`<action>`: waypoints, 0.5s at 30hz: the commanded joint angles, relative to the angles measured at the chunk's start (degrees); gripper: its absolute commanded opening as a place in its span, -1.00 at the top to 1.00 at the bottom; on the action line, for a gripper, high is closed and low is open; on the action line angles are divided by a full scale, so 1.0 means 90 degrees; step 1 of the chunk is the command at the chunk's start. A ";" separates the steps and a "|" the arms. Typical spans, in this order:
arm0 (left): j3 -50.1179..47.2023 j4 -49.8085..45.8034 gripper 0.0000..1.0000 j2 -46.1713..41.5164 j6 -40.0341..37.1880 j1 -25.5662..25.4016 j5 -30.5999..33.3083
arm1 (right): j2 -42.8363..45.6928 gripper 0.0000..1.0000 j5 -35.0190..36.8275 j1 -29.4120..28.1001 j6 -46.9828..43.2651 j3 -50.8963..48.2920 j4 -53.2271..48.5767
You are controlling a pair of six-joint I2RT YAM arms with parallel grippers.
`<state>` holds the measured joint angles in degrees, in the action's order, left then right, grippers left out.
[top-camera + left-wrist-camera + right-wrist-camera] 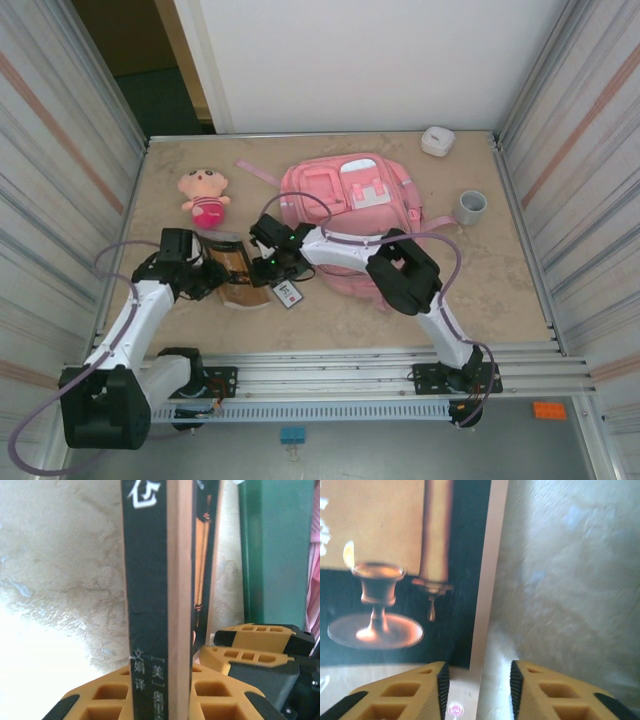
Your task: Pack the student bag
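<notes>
Pink student bag (345, 205) lies flat, far centre of table (500, 285). Book (240, 272) outside it, near-left of bag, between both grippers. Judgement: packing barely begun, book not yet bagged. Left gripper (161, 682) closed narrow on book, pinching spine. Right gripper (476, 680) partly open, jaws straddling cover edge, no grip apparent.

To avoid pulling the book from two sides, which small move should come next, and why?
Probably the right pincer should back away: its jaws stand apart around the edge of the book, while the left pincer clamps it by the spine.
</notes>
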<state>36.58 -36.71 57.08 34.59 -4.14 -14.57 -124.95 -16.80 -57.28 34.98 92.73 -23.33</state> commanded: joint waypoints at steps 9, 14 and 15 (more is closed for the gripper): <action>0.0721 0.0141 1.00 -0.1747 -0.1725 -0.0917 -0.0300 | 0.3090 0.17 0.0133 0.0134 -0.0064 -0.2179 0.2228; 0.0552 0.1640 1.00 -0.2347 -0.2125 -0.0926 -0.2167 | 0.4572 0.05 0.0824 0.0153 -0.0443 -0.3288 0.2559; 0.0440 0.2193 1.00 -0.2426 -0.2103 -0.0927 -0.2605 | 0.4882 0.03 0.0958 0.0163 -0.0569 -0.3498 0.2556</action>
<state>40.45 -32.42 37.69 19.40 -12.14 -24.51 -85.76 -12.88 -56.21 33.56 64.60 -2.81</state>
